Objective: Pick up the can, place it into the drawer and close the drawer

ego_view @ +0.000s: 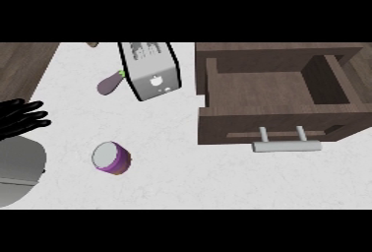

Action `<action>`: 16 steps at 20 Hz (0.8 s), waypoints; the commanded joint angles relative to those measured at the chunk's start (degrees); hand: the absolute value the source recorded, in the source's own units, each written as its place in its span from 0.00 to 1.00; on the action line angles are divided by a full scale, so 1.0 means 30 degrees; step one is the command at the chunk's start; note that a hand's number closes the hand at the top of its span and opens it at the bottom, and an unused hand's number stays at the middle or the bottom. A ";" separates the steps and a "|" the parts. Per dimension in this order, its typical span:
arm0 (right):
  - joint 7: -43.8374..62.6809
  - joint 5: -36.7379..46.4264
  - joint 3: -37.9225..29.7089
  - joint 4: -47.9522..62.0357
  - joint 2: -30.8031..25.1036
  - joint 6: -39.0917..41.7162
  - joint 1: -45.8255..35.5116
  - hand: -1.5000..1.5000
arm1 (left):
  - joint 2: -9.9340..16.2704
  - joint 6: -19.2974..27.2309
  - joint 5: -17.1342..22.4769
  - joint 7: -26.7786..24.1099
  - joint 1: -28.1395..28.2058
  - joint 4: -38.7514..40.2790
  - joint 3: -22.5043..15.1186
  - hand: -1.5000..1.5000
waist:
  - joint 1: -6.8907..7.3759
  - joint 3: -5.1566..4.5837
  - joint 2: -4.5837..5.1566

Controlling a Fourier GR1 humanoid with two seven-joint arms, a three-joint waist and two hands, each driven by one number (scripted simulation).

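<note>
White, faintly marbled stone makes up the tabletop [181,172], and the can [111,158] serves as the landmark on it. This can is a short purple cylinder standing upright, its pale grey round lid turned up toward the viewer, with nothing touching it and bare tabletop all round.

Left of the can, at the view's edge, a smooth grey object stands, and beyond it the black left hand [22,118] shows with its fingers spread and fairly straight, holding nothing; it is apart from the can. No right hand shows.

Beyond the can, farther up the tabletop, lies a small purple eggplant [110,82] with a green stem tip. Just beside the eggplant, on its right, stands a silver toaster [150,69] with black edging, a boxy shape seen at a slant, slots on top.

Right of the can, and well apart from it, sits the drawer [280,120], pulled open out of a dark brown wood-grain cabinet [276,51]. Its box is rectangular, its floor bare brown wood, with a darker shadowed recess at the far right corner. A brushed metal bar handle [286,145] on two posts projects from the drawer's front toward the viewer. Nothing lies between the can and the drawer's front.
</note>
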 commanded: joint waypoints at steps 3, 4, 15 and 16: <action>-0.0504 -0.1687 -0.1710 -0.0147 -0.0633 0.1664 0.1213 0.00 | 0.1178 -0.0866 0.3259 0.1765 -0.1343 0.2078 -0.2082 0.00 | -0.0190 -0.0214 0.0213; 0.0197 -0.1335 -0.1471 -0.0579 -0.0347 0.1082 0.0970 0.00 | 0.0113 -0.0488 0.2460 0.1762 -0.0969 0.1640 -0.1981 0.00 | 0.0021 -0.0229 0.0194; -0.1448 -0.1188 -0.2729 -0.0135 0.0782 0.3140 0.2271 0.00 | -0.3477 0.1186 -0.0150 0.3332 -0.1952 0.1932 -0.2013 0.00 | 0.0184 -0.0232 0.0171; -0.1664 -0.1572 -0.3230 0.1087 0.0487 0.3621 0.1917 0.00 | -0.2791 0.0867 -0.0138 0.3590 -0.1714 0.1534 -0.1494 0.00 | 0.0263 -0.0228 0.0159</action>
